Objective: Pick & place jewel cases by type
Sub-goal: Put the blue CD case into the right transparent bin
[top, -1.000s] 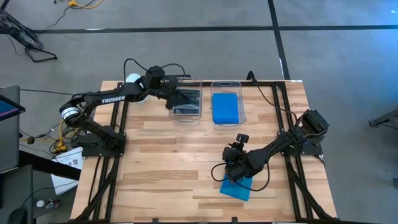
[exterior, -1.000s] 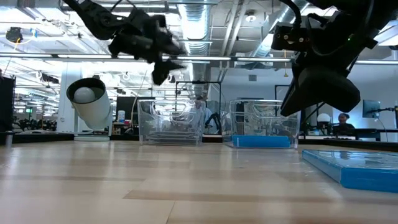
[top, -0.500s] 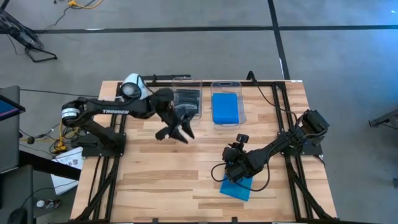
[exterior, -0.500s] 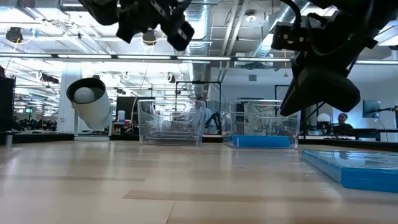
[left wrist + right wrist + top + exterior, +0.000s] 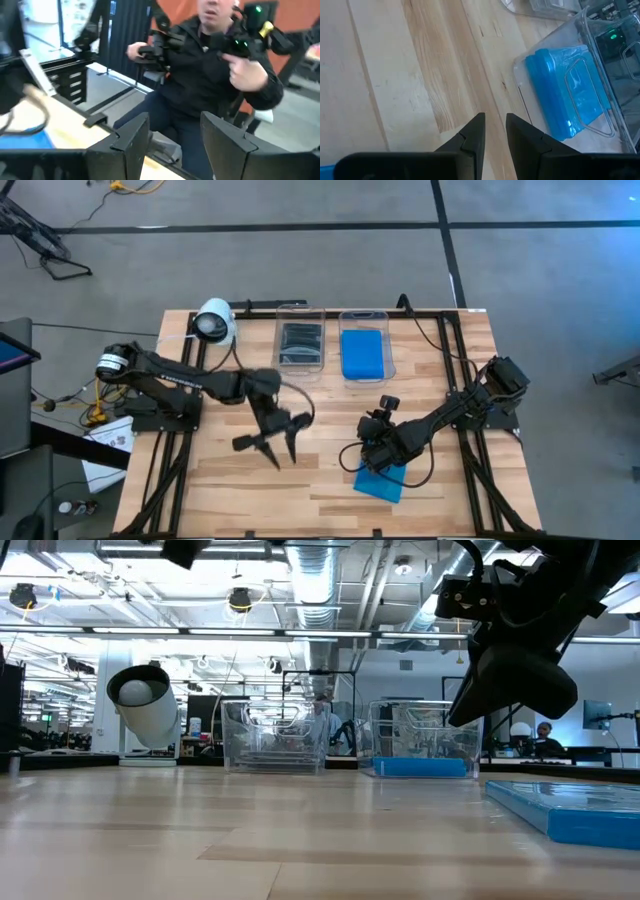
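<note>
A blue jewel case (image 5: 383, 483) lies flat on the wood near the table's near right; it also shows in the low view (image 5: 572, 812). My right gripper (image 5: 372, 460) hangs just above its far left edge, narrowly open (image 5: 494, 131) with only bare wood between the fingers. My left gripper (image 5: 268, 446) stands open and empty (image 5: 172, 142) over the table's middle, pointing about level toward the near edge. At the far edge, a clear tub (image 5: 300, 346) holds dark jewel cases and a second tub (image 5: 362, 353) holds blue ones (image 5: 567, 92).
A white cylinder-shaped device (image 5: 214, 321) stands at the far left of the table. Black frame rails (image 5: 190, 430) run along both side edges. A person (image 5: 215, 75) sits beyond the table's near edge. Bare wood lies between the tubs and the two grippers.
My left gripper has swung from over the tub with dark cases toward the table's near edge and middle, rolling as it went, and has stayed open and empty. The right arm and the blue case have kept still.
</note>
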You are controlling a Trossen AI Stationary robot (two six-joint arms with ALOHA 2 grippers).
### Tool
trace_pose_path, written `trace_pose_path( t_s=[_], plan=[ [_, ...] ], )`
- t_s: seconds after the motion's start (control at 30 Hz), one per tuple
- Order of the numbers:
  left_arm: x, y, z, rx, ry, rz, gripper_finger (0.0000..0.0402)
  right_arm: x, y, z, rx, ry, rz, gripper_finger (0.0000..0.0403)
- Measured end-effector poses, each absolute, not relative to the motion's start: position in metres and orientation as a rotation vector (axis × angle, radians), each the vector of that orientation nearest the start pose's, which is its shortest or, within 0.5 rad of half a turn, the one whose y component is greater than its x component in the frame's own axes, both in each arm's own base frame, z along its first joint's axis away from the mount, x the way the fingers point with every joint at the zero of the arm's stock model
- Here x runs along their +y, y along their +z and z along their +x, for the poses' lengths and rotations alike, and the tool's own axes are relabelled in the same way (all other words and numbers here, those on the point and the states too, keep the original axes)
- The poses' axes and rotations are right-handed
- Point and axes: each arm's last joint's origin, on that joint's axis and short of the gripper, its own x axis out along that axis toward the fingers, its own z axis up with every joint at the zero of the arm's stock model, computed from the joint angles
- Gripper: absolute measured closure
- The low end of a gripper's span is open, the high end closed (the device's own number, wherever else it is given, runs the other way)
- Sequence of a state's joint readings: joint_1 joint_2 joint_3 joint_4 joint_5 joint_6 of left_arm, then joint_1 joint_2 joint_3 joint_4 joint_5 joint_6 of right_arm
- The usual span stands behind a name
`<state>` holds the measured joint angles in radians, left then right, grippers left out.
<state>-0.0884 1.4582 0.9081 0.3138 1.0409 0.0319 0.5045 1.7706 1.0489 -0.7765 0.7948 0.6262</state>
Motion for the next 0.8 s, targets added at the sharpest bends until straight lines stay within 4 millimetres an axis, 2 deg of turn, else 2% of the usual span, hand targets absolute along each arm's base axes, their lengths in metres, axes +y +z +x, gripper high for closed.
trace_pose_path(
  t_s=[0.3,0.5,0.6,0.8],
  plan=[
    [-0.091,0.268,0.301,0.195,-1.130,-0.004,0.0228,0.129,0.157,0.276,1.020,-0.562,-0.340,0.0333],
    [-0.114,0.259,0.296,0.279,-0.948,0.068,0.0228,0.135,0.157,0.276,1.022,-0.530,-0.316,0.0333],
    [-0.128,0.249,0.296,0.327,-0.826,0.113,0.0228,0.143,0.157,0.273,1.003,-0.502,-0.313,0.0333],
    [-0.151,0.220,0.305,0.389,-0.708,0.171,0.0228,0.157,0.159,0.269,0.974,-0.469,-0.294,0.0333]
  ],
)
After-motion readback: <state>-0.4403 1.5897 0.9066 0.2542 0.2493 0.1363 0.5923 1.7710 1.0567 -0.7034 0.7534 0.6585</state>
